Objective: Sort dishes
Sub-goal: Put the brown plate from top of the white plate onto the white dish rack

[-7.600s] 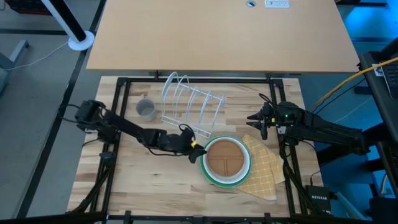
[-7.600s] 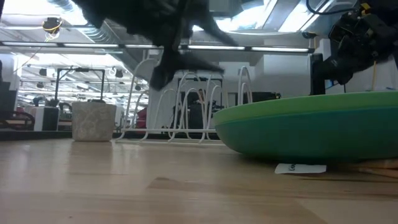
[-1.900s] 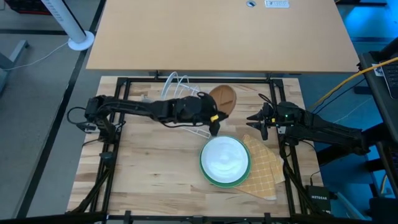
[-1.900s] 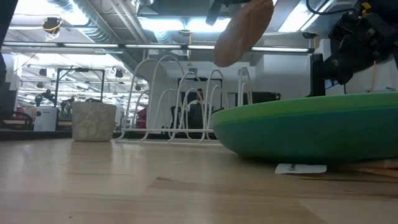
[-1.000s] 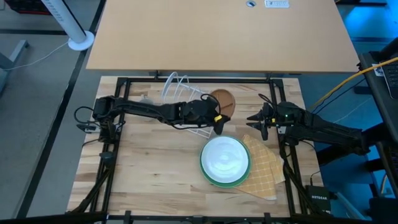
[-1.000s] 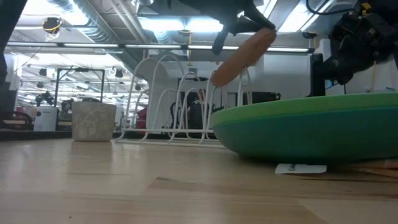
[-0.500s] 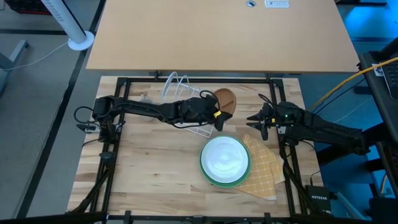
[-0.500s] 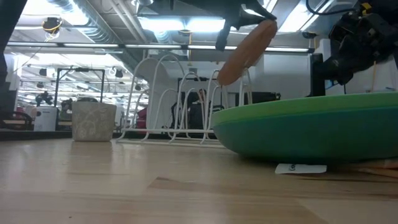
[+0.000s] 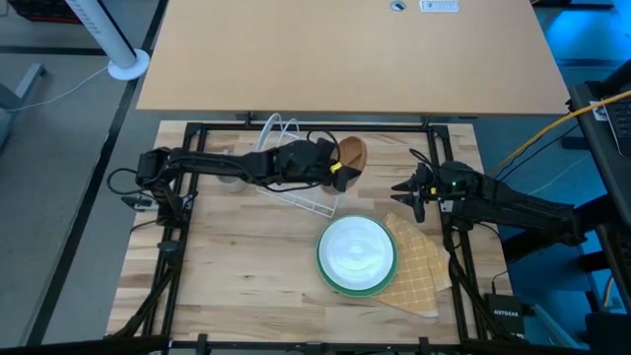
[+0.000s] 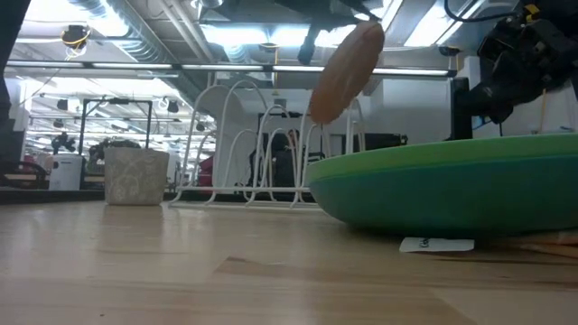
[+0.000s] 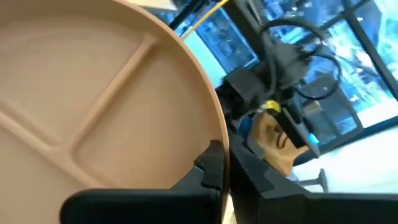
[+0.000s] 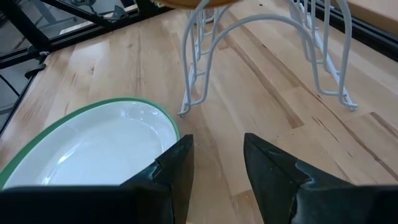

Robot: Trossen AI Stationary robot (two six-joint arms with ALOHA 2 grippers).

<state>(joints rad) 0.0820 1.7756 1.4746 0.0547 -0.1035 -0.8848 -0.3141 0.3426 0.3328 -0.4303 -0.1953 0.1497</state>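
Note:
My left gripper [image 9: 336,171] is shut on the brown divided plate [image 9: 352,152], which hangs over the right end of the white wire rack [image 9: 296,168]; the low view shows the brown plate [image 10: 347,69] steeply tilted above the rack's hoops [image 10: 271,144]. The white plate [image 9: 356,253] lies on a teal plate [image 10: 424,212], part of which rests on the yellow checked cloth [image 9: 422,264]. The grey mug [image 10: 135,175] stands left of the rack; my left arm hides it from above. At the table's right side my right gripper [image 9: 403,193] hovers open with nothing in it. My left gripper pinches the brown plate's rim [image 11: 219,130] between its two fingers, one finger [image 11: 211,167] on the sectioned face and the other behind it. The fingers come from the table's left, slanting slightly toward the near side. The plate is lifted clear, tilted steeply, above the rack.
The rack's wire hoops [image 12: 261,37] stand close to the stacked plates [image 12: 87,149]. Bare wood lies toward the near left of the table [image 9: 237,276]. A black frame [image 9: 315,126] runs along the table's far edge.
My left gripper has carried the brown plate toward the table's far edge and slightly left, over the rack's right end. The plate has tipped from flat to steep, nearer to standing on edge, and stays clear of the rack.

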